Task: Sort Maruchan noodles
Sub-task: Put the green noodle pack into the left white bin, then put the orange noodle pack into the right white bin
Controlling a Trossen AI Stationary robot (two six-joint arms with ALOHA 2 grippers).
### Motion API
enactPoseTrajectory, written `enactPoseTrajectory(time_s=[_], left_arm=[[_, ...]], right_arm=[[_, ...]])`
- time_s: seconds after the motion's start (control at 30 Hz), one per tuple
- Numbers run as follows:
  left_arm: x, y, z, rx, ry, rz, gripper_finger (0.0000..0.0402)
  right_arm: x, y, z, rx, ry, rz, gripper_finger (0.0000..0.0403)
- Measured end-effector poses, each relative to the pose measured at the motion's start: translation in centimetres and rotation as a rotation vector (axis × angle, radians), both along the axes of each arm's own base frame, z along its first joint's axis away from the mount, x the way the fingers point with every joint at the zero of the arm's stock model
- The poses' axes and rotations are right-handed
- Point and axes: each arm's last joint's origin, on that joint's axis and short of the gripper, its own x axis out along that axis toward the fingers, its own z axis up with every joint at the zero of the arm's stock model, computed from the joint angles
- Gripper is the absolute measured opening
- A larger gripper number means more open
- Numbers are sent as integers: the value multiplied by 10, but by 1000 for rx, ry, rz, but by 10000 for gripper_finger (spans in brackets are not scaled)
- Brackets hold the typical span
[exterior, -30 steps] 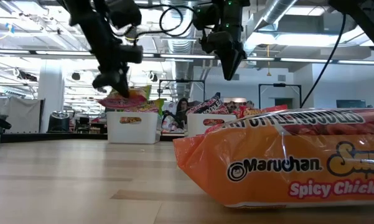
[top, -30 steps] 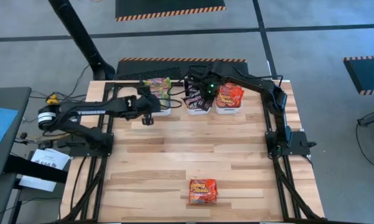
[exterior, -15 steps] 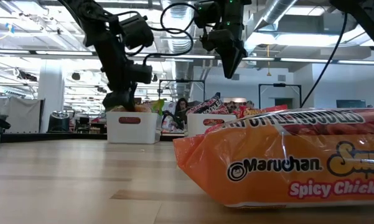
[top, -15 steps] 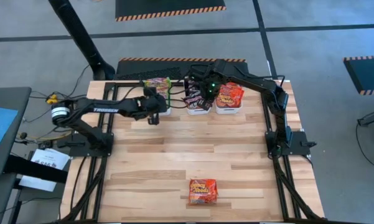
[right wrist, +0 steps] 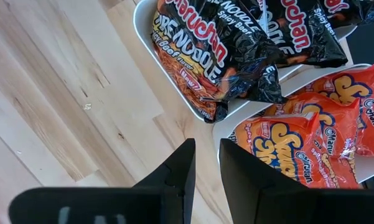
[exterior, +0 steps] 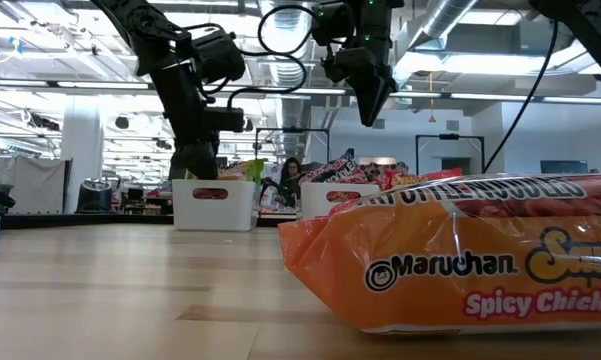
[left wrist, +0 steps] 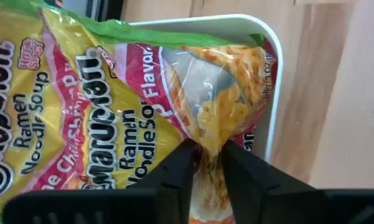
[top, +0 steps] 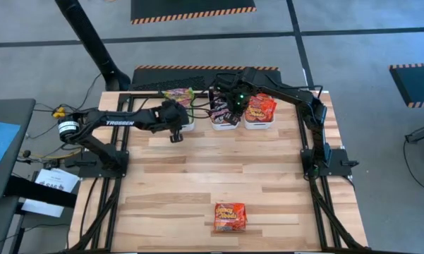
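At the far edge of the wooden table [top: 197, 176], three white rectangular plastic tubs stand in a row. Over the left tub [top: 185, 125] the left gripper [left wrist: 206, 157] reaches down, its two dark fingers pinched on the corner of a green-edged yellow Maruchan ramen packet [left wrist: 112, 118] lying in that tub. Above the gap between the middle tub [right wrist: 174, 62] of black Maruchan packets [right wrist: 236, 43] and the right tub [right wrist: 227, 134] of red-orange packets [right wrist: 305, 143], the right gripper [right wrist: 206, 163] hovers with its fingers slightly apart, holding nothing. Alone near the front edge of the table, well apart from the tubs, one red-orange Spicy Chicken packet [top: 230, 216] lies flat.
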Motion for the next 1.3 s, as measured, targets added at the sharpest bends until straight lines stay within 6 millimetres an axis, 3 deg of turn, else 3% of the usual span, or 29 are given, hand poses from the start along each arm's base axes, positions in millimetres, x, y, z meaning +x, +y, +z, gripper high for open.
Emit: enactPoseTrajectory(time_s=[0.13, 0.3, 0.67, 1.03, 1.3], left_arm=[[0, 1, 3, -16, -22, 42, 106], [8, 4, 27, -44, -63, 94, 135], [8, 3, 86, -123, -44, 163, 135], [-38, -18, 126, -250, -316, 358, 135], [-73, -37, 135, -424, -479, 399, 135]], right_arm=[[0, 0, 0, 1, 1, 0, 97], [-2, 1, 0, 11, 25, 0, 97], [-7, 4, 0, 34, 71, 5, 97], [-27, 35, 42, -9, -47, 45, 97], [-42, 84, 58, 5, -95, 52, 97]])
